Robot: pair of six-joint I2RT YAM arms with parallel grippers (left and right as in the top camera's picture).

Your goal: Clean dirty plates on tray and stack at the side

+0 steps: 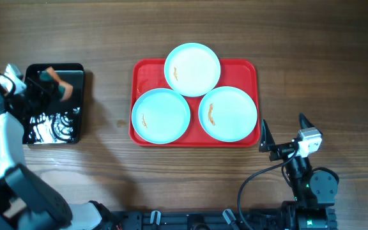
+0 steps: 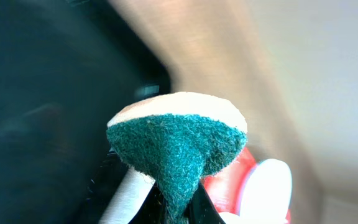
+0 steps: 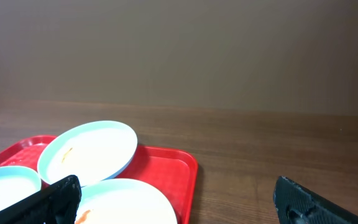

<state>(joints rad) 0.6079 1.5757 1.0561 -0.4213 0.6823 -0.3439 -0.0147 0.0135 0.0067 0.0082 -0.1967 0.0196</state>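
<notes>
Three pale mint plates lie on the red tray (image 1: 147, 71): one at the back (image 1: 192, 69), one front left (image 1: 161, 115), one front right (image 1: 228, 113). The front two show orange-brown smears. The back plate (image 3: 89, 152) shows a faint smear in the right wrist view. My left gripper (image 1: 48, 87) is over the black tray at the far left, shut on a green-and-tan sponge (image 2: 176, 140). The jaws (image 2: 179, 208) pinch the sponge's lower end. My right gripper (image 1: 283, 121) is open and empty, just off the tray's front right corner. Its jaws (image 3: 179, 202) face the plates.
A glossy black rectangular tray (image 1: 75, 121) sits at the far left of the wooden table. The red tray's corner (image 2: 225, 183) and a plate's edge (image 2: 266, 190) show behind the sponge. The tray's near right corner (image 3: 173, 168) lies just left of the right gripper.
</notes>
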